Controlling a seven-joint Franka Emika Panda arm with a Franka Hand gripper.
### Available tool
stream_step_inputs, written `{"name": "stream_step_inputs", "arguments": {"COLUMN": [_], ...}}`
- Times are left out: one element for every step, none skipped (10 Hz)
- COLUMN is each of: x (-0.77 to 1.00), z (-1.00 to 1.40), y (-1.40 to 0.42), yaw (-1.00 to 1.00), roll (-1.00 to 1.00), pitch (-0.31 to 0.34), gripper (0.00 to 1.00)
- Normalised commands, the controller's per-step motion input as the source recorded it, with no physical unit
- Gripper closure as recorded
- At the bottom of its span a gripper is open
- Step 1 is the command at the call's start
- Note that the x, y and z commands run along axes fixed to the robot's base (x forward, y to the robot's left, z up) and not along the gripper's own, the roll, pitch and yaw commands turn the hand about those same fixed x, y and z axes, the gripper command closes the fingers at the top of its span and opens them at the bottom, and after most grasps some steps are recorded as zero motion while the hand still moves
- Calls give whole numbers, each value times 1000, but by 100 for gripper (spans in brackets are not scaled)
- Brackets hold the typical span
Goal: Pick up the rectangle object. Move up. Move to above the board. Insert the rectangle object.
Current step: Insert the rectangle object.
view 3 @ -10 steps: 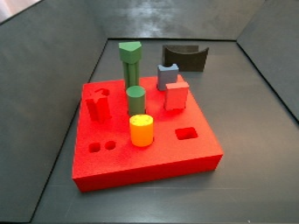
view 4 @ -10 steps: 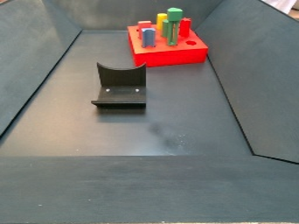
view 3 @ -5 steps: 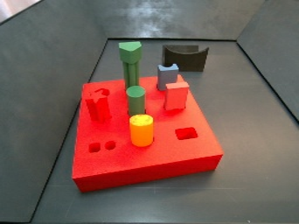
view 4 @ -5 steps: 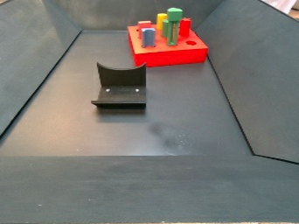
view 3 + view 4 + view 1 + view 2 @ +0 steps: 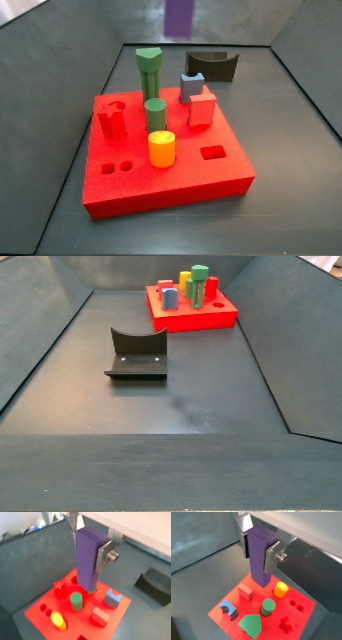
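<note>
Dark grey bench floor (image 5: 80, 376) with raised walls, the largest item, bare over most of its near half in a side view. Board (image 5: 160, 165): thick, square, bright red slab with shaped holes in its top, standing toward the far right corner of the bench in a side view (image 5: 201, 318), and carrying a tall green post (image 5: 148, 70), a shorter green cylinder (image 5: 156, 113), a yellow cylinder (image 5: 162, 148), a red peg (image 5: 112, 120), a short red rectangular block (image 5: 202, 108) and a blue-grey notched block (image 5: 194, 84). Fixture (image 5: 136, 354): dark L-shaped bracket on a base plate, mid-bench, well apart from the board. Rectangle object (image 5: 89, 559): tall, slim purple bar with flat ends, hanging upright above the board in both wrist views (image 5: 262, 554); only its lower end shows at the top edge of a side view (image 5: 178, 14). Gripper (image 5: 92, 547): high over the board, silver finger plates closed against opposite faces of the purple bar, holding it clear of every peg. Judged step: positioning above the board before insertion. To do it well, bring the bar's lower end square over a matching empty rectangular hole (image 5: 214, 153), keep the bar vertical, descend clear of the neighbouring pegs, and release only once seated.
</note>
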Motion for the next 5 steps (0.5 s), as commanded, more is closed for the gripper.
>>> {"name": "stream_step_inputs", "arguments": {"x": [611, 743, 811, 734, 894], "z": [-969, -1000, -1000, -900, -580], "y": [-177, -446, -683, -777, -700], "yaw": [446, 237, 57, 26, 0], "roll": [-156, -73, -6, 0, 27], "pitch": [0, 0, 0, -11, 0], "gripper": [100, 100, 100, 100, 100]}}
